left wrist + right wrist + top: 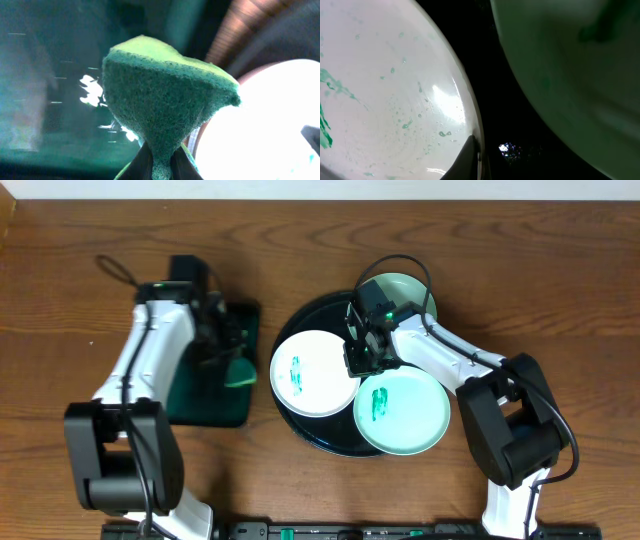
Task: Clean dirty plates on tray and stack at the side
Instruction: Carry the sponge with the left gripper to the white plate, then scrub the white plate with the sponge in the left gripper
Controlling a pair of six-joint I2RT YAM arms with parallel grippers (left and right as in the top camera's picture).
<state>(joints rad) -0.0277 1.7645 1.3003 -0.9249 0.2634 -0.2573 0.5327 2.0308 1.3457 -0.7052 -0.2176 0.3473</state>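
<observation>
The black tray (330,435) holds a white plate (313,372) with a green smear and a turquoise plate (402,410) with a green smear. A second turquoise plate (402,292) sits at the tray's back edge. My right gripper (364,352) is at the white plate's right rim. In the right wrist view one finger of it (477,162) presses on the rim of the white plate (395,75), with a turquoise plate (570,60) beyond. My left gripper (232,360) is shut on a green sponge (165,95), which is pinched between the fingers (161,165).
A rectangular dark green tray (205,405) lies left of the black tray, under the left gripper; it also shows in the left wrist view (50,100). The white plate (265,125) shows at the right of that view. A wooden table (80,240) lies all around.
</observation>
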